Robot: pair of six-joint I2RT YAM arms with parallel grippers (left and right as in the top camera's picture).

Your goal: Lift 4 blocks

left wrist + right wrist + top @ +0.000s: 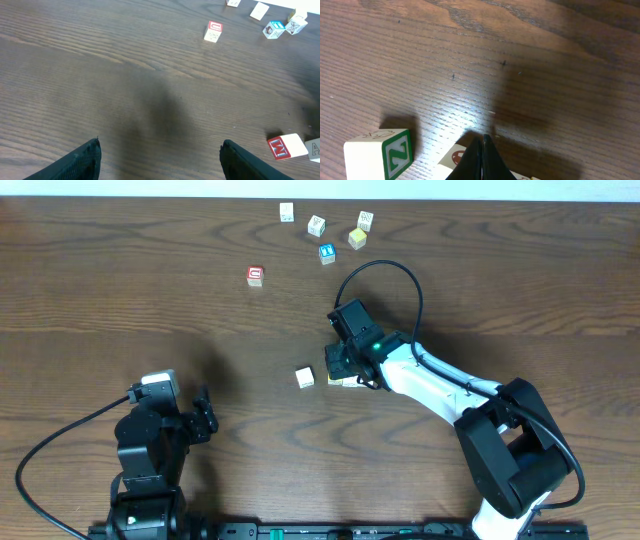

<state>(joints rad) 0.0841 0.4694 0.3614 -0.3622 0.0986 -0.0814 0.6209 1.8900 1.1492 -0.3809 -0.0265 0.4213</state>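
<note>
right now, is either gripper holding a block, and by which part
Nothing is held: the left gripper stands open and empty, and the right gripper is shut with nothing between its fingertips.

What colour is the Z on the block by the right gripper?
Green, on the block; clearest in right wrist view.

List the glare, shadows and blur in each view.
Overhead: even light, a soft shadow on the table beside the left tool. Left wrist: broad dim shadow mid-frame, far white block slightly soft. Right wrist: bright glare on the wood ahead of the shut right tool; green-lettered block sharp.
</note>
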